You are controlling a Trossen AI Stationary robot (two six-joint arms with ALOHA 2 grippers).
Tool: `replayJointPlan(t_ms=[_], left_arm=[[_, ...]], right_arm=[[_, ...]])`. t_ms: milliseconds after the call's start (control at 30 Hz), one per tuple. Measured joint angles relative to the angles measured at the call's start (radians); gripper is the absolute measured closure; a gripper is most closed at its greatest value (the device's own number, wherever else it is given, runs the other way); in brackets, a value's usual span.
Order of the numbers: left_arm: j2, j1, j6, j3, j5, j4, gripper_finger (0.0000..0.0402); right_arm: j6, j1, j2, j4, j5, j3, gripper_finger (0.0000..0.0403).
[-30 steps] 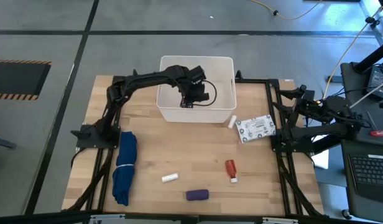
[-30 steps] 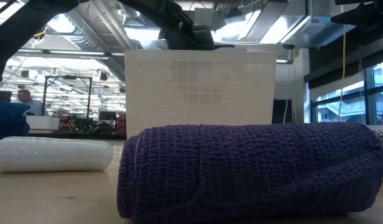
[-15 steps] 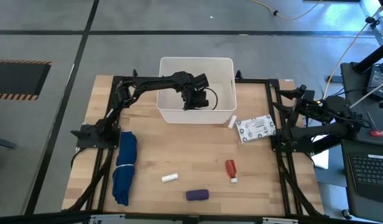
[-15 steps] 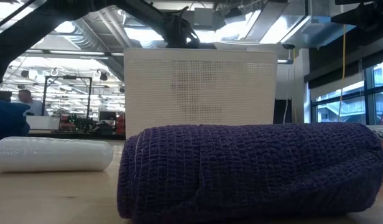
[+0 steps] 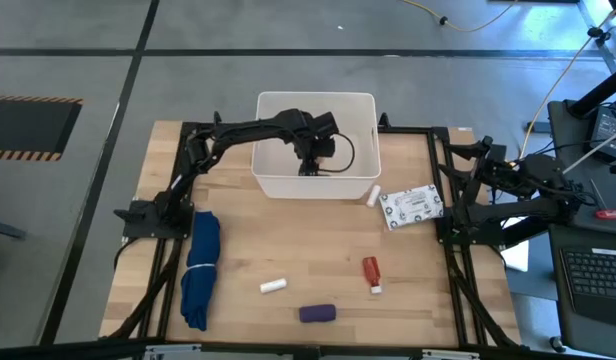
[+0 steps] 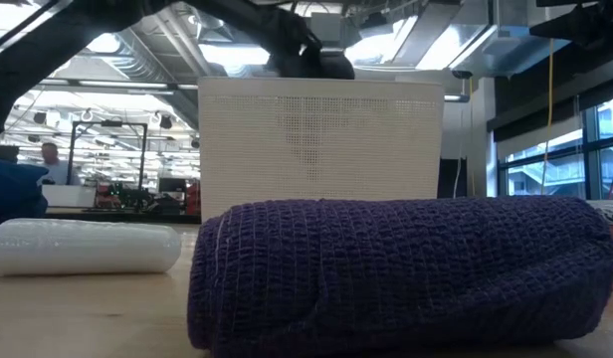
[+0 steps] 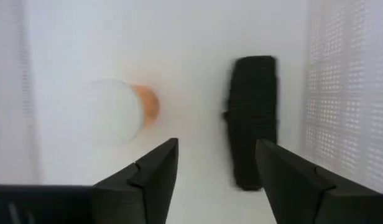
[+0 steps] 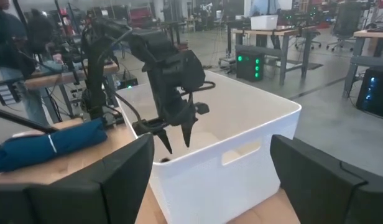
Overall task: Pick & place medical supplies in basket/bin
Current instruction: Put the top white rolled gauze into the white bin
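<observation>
The white bin (image 5: 315, 96) stands at the table's far middle. My left gripper (image 5: 308, 165) reaches down into it, open (image 7: 216, 146), and touches nothing. On the bin's floor below it lie an orange vial with a white cap (image 7: 120, 112) and a black oblong piece (image 7: 252, 121), which rests beside the perforated wall (image 7: 347, 93). My right gripper (image 5: 468, 160) waits at the table's right side, open (image 8: 211, 149), facing the bin (image 8: 241, 155).
On the table lie a white roll (image 5: 373, 194) and a dotted blister pack (image 5: 411, 206) right of the bin, a red tube (image 5: 371, 272), another white roll (image 5: 274, 286), a purple oblong (image 5: 317, 313) near the front edge, and a folded blue cloth (image 5: 200, 268) at left.
My left gripper has dipped deeper into the bin and then come up a little, staying over the same part of the bin. The things on the table have not moved.
</observation>
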Motion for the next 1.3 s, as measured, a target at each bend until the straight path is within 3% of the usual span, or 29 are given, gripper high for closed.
replayJointPlan(t_ms=[167, 367, 633, 800, 967, 1200, 1300], left_arm=[[0.000, 0.004, -0.026, 0.130, -0.042, -0.089, 0.0188], [-0.001, 0.017, -0.026, 0.370, -0.034, -0.105, 0.0196], [-0.227, 0.062, -0.139, 0.310, 0.041, 0.161, 0.0195], [-0.333, 0.067, -0.204, 0.309, 0.107, 0.198, 0.0199], [-0.416, 0.054, -0.274, 0.310, 0.256, 0.201, 0.0200], [-0.453, -0.023, -0.366, 0.309, 0.247, 0.186, 0.0210], [-0.455, -0.071, -0.366, 0.309, 0.179, 0.186, 0.0215]], right_arm=[[-0.022, 0.000, 0.000, 0.090, 0.000, 0.000, 0.0081], [-0.035, 0.000, 0.013, 0.108, 0.015, 0.000, 0.0081], [-0.085, 0.000, 0.187, 0.107, 0.032, 0.003, 0.0081], [-0.005, 0.000, 0.348, 0.099, 0.032, 0.003, 0.0081], [-0.017, 0.000, 0.470, 0.068, -0.031, 0.003, 0.0081], [0.100, 0.000, 0.514, 0.042, -0.216, 0.003, 0.0081], [0.113, 0.000, 0.513, 0.020, -0.230, 0.003, 0.0081]])
